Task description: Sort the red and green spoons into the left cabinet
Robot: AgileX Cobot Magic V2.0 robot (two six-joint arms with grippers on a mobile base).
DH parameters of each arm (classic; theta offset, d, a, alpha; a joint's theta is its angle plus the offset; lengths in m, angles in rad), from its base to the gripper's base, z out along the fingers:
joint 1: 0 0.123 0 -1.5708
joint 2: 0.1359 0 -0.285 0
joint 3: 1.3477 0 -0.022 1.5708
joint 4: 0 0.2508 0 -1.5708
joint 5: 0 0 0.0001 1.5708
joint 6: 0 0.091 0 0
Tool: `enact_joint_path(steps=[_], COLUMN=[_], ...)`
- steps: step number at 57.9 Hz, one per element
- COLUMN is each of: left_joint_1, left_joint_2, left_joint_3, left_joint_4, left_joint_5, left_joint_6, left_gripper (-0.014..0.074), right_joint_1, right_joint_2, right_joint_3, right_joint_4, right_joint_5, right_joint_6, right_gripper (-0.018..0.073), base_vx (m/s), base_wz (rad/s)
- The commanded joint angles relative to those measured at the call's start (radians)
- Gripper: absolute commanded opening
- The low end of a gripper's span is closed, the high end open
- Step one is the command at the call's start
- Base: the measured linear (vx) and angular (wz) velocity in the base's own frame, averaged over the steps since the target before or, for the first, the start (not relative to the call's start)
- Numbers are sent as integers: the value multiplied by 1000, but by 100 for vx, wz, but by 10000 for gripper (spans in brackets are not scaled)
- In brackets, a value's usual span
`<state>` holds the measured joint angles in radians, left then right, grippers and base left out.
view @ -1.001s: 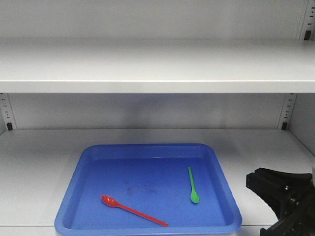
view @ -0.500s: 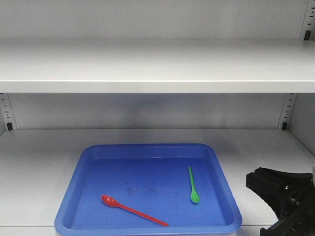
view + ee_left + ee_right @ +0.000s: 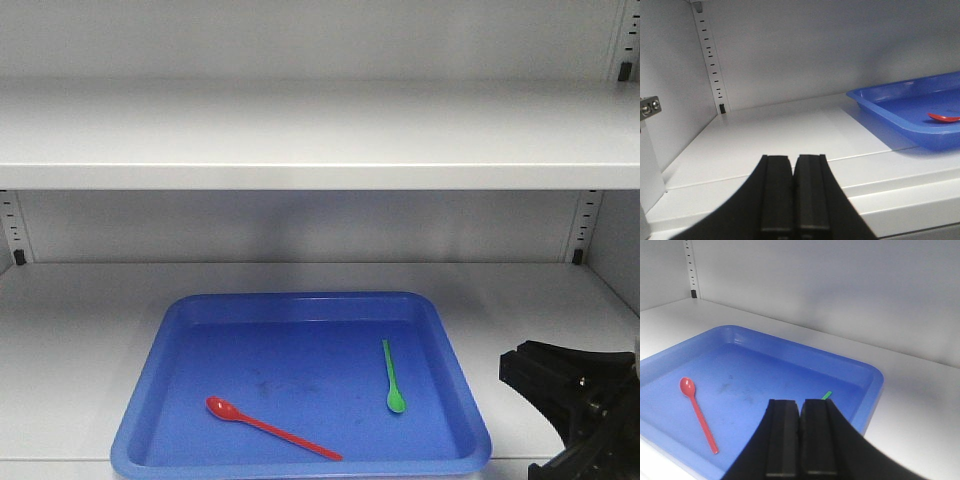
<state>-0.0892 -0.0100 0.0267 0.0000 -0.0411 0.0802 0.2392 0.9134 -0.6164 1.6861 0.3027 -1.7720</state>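
Note:
A blue tray (image 3: 452,370) lies on the lower cabinet shelf. In it lie a red spoon (image 3: 268,428) at the front left and a green spoon (image 3: 391,377) at the right. In the right wrist view the red spoon (image 3: 699,417) shows at the left and only the green spoon's handle tip (image 3: 826,395) peeks out above my right gripper (image 3: 801,402), which is shut and empty right of the tray (image 3: 871,390). My left gripper (image 3: 792,159) is shut and empty, left of the tray (image 3: 890,116), where the red spoon's bowl (image 3: 943,117) shows.
An upper shelf (image 3: 320,140) spans the cabinet above the tray. The cabinet's left wall with a slotted rail (image 3: 710,55) stands close to the left gripper. The right arm's black body (image 3: 575,400) sits at the lower right, beside the tray.

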Motion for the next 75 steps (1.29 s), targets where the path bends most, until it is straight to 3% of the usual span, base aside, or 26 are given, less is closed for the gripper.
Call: enact_joint_path(steps=[1, 17, 23, 29, 38, 42, 46, 51, 57, 66, 75], left_joint_1=[3, 3, 3, 3, 3, 3, 3, 3, 3, 3, 3], left_joint_2=[-19, -19, -19, -19, -19, -19, -19, -19, -19, -19, -19], left_joint_3=[16, 16, 16, 16, 16, 16, 16, 16, 16, 16, 16], left_joint_4=[0, 0, 0, 0, 0, 0, 0, 0, 0, 0, 0], left_joint_5=[-71, -71, -71, -71, -71, -71, -71, -71, -71, -71, -71], left_joint_6=[-8, -8, -8, -8, -8, -8, -8, -8, -8, -8, -8], left_gripper=[-1, -1, -1, -1, -1, -1, -1, -1, -1, -1, -1], right_joint_1=[0, 0, 0, 0, 0, 0, -1, -2, -11, -89, -146], right_joint_2=[-12, -4, -3, -3, -1, -1, -1, -8, -48, -116, -236], right_joint_3=[-32, -32, -32, -32, -32, -32, -32, -32, -32, -19, 108], right_joint_4=[26, 59, -23, -285, -929, -1197, -1437, -1642, -1743, -1733, -1740], right_joint_5=[22, -22, -59, -107, -209, -235, -248, -247, -243, -264, -402], right_joint_6=[-7, -6, 48, 301, 1033, 1310, 1530, 1727, 1821, 1824, 1826], right_gripper=[-3, -3, -3, -3, -3, -3, -3, -3, -3, -3, -3], base_vx=[0, 0, 0, 0, 0, 0, 0, 0, 0, 0, 0], base_wz=[0, 0, 0, 0, 0, 0, 0, 0, 0, 0, 0])
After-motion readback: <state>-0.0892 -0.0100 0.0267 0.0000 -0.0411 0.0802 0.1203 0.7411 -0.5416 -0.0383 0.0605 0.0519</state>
